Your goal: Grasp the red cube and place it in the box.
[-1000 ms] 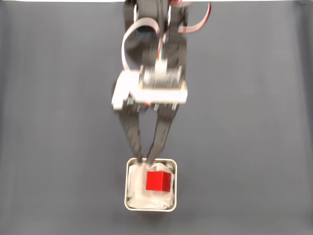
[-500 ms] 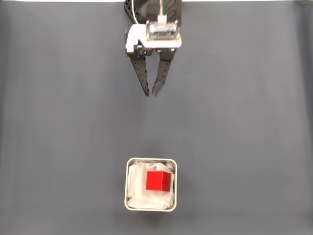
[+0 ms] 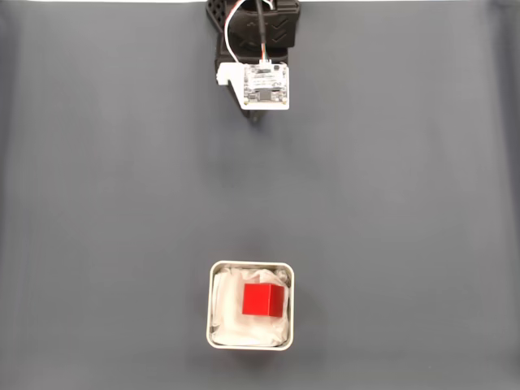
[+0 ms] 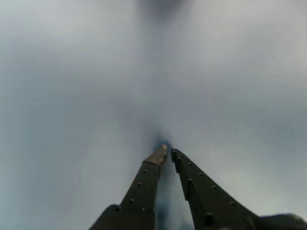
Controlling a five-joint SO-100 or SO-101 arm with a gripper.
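Note:
The red cube [image 3: 263, 299] lies inside the box [image 3: 214, 309], a small square tin with a silver rim and white lining, low in the fixed view's centre. It rests toward the right side of the lining. My gripper [image 3: 256, 119] is far from it at the top of that view, tucked under the white camera board. In the wrist view the gripper [image 4: 168, 152] has its two dark fingers drawn together at the tips, shut with nothing held, over blurred grey mat.
A plain dark grey mat [image 3: 406, 203] covers the whole table. The arm's black base [image 3: 253, 20] stands at the top edge. A pale strip runs along the far edge of the mat.
The arm has pulled back from the box to the top of the view and folded up. Its fingers, slightly apart before, have come together. The cube stays in the box.

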